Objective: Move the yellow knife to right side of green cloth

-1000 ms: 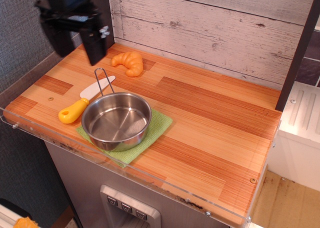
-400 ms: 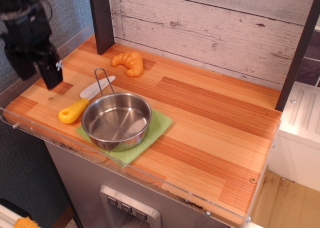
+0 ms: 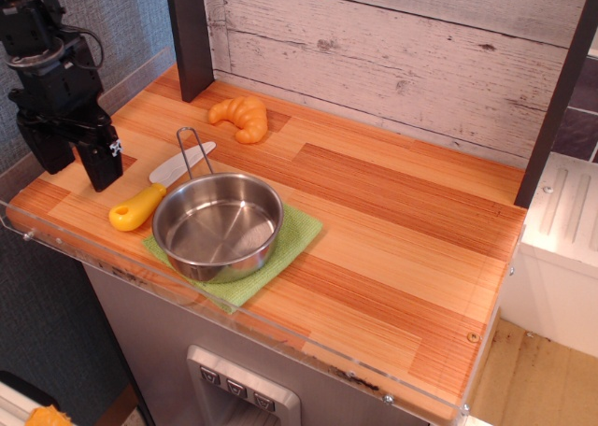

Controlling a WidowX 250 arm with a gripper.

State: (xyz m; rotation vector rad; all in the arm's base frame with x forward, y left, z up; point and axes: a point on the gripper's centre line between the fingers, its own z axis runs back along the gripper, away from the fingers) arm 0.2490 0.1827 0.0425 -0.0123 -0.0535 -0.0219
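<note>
The cloth (image 3: 297, 234) lies at the counter's front under the pan (image 3: 218, 225), showing mostly at the pan's 3 to 5 o'clock. The knife (image 3: 154, 191) lies touching the pan at its 10 o'clock, handle toward the front edge, blade slipped under the pan's wire handle (image 3: 192, 153). A careless pinch could catch that wire or nudge the pan and drag the cloth. The gripper (image 3: 73, 157) hangs vertical at the knife's 9 o'clock, jaws apart and empty. The croissant (image 3: 240, 117) sits farthest back.
</note>
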